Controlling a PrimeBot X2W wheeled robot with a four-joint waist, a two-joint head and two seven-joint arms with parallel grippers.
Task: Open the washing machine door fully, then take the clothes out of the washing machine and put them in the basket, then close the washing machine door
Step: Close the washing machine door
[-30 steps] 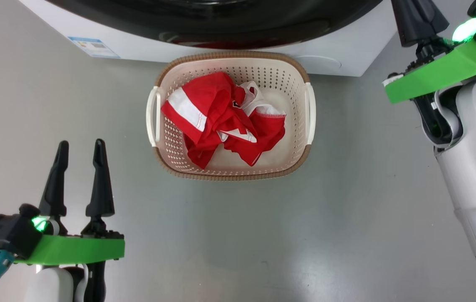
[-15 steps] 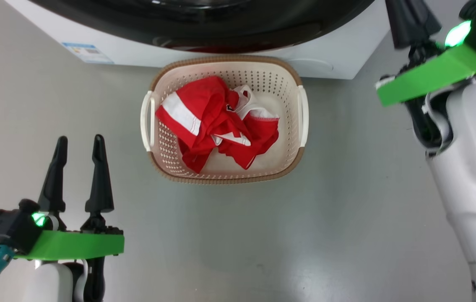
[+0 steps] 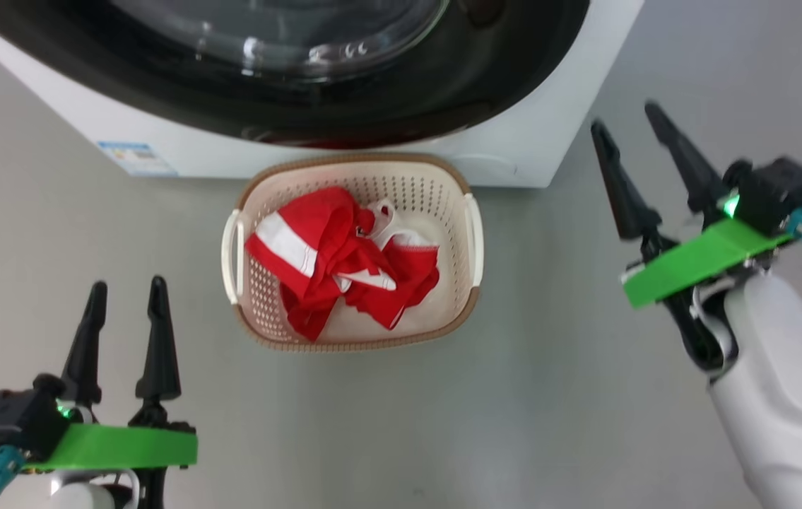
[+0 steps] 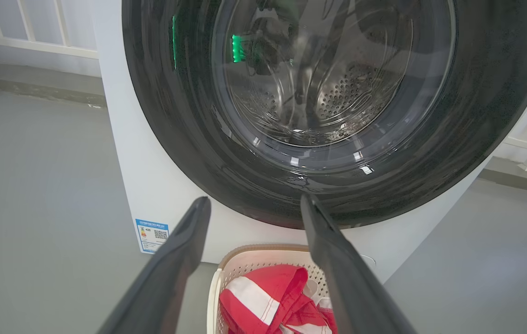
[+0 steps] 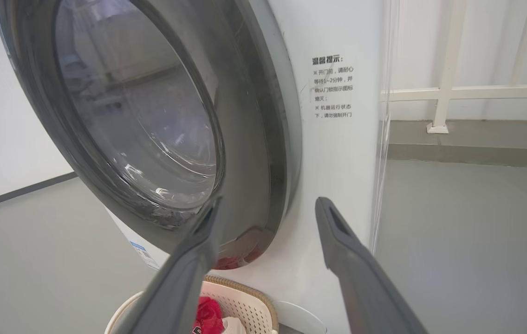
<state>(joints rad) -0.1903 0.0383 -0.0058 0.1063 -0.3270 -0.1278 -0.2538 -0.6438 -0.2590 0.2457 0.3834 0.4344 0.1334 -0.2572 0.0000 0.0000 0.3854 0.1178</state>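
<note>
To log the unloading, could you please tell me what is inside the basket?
Red clothes with white bands lie crumpled in the basket; whatever is under them is hidden.

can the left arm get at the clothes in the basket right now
Probably yes: the left claw is open and empty, the clothes lie on top in the open basket, and nothing stands between them.

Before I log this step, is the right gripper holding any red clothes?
No, the right gripper has its fingers apart and empty, while the clothes lie in the basket.
</note>
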